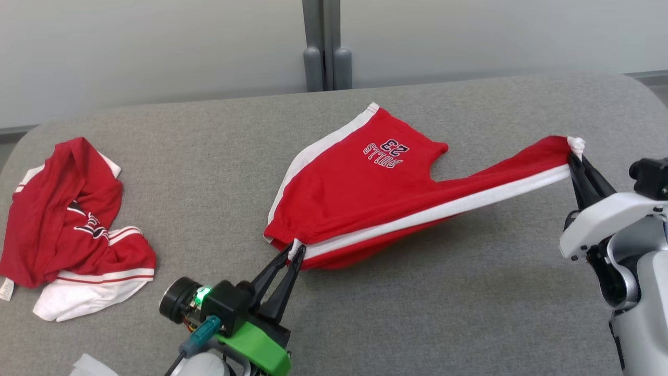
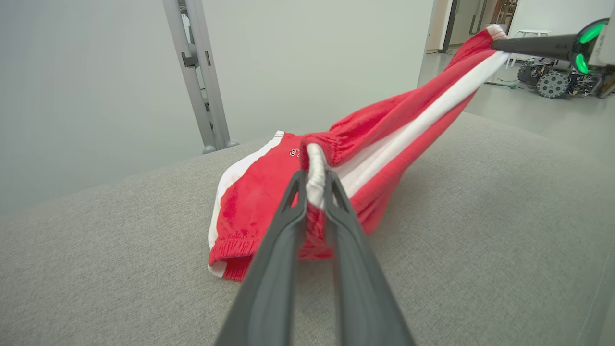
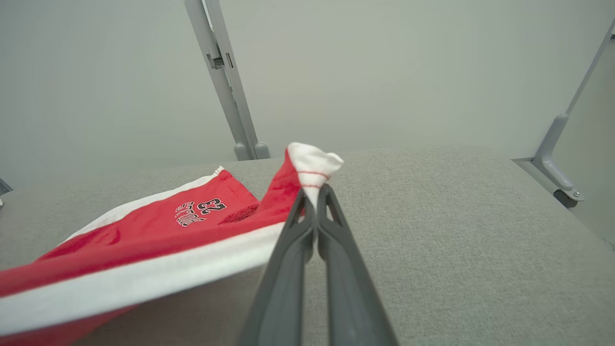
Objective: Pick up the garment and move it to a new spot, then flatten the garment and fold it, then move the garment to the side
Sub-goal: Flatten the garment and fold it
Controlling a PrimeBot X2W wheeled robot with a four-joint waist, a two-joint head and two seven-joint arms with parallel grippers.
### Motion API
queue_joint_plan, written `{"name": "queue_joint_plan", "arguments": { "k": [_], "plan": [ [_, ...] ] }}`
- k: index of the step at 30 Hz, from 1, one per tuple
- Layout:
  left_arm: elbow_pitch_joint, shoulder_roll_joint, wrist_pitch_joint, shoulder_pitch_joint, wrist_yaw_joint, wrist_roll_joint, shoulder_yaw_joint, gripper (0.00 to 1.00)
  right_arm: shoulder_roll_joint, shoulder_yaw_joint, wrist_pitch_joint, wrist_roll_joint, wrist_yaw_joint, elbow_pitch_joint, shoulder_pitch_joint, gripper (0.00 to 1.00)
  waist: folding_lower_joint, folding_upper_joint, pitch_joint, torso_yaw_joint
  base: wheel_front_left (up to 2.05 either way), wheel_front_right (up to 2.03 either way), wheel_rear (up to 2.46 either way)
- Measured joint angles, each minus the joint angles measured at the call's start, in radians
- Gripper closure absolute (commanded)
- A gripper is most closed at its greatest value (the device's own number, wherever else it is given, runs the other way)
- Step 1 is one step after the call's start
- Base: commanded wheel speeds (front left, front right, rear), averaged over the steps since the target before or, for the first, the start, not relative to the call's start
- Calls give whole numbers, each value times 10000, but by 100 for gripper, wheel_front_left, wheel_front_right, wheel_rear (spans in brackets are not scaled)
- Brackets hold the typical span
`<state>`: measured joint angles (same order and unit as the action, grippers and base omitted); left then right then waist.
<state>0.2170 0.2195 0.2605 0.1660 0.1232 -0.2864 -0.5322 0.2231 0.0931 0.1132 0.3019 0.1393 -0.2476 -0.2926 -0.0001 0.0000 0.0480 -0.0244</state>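
The red shorts [image 1: 365, 193] lettered "BULLS 23" are held near the middle of the head view, partly lifted off the grey surface [image 1: 469, 324]. The left end effector [image 1: 295, 251] is clenched on the waistband corner where the white side stripe ends, at lower centre of the frame. The right end effector [image 1: 576, 155] is clenched on the white hem tip of 1 leg at the right edge. That leg is stretched taut in the air between the 2 grips, while the other leg lies on the surface toward the upper centre, its lettering upside down.

The pick-up appears to be done, and the move or the spreading is judged to be the step in hand. Flattening is not yet achieved, since the cloth is twisted and sagging; folding and setting aside are left.

A second red and white garment [image 1: 68, 224] is crumpled at the left of the frame; whether it belongs to the task cannot be told. The underside of the lifted leg is hidden, and the layers pinched in each grip cannot be counted. A pale object [image 1: 88, 365] at the lower left corner is cut off and cannot be identified.
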Motion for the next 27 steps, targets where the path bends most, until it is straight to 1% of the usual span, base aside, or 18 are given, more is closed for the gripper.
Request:
{"name": "queue_joint_plan", "arguments": {
  "k": [5, 9, 13, 16, 27],
  "plan": [
    [343, -259, -15, 893, -8, 88, -44, 100, -88, -42, 928, -706, -63, 176, -899, 100, 0, 0, 543, 369, 0, 0, 0],
    [884, -481, -38, 1546, -6, 134, -236, 100, 59, -362, 1434, -1097, -67, -142, -1828, 100, 0, 0, 1003, 694, 0, 0, 0],
    [1415, -683, -44, 2066, 10, 151, -568, 100, 288, -775, 1942, -1365, -73, -848, -2750, 100, 0, 0, 1434, 1027, 0, 0, 0],
    [1689, -823, -36, 2471, 13, 151, -709, 100, 487, -890, 2176, -1534, -71, -1478, -3491, 100, 0, 0, 1709, 1296, 0, 0, 0],
    [2382, -1388, 15, 3661, 46, 48, -821, 100, 775, -1310, 2322, -2107, -71, -3735, -5885, 100, 0, 0, 2712, 2190, 0, 0, 0]
  ]
}}
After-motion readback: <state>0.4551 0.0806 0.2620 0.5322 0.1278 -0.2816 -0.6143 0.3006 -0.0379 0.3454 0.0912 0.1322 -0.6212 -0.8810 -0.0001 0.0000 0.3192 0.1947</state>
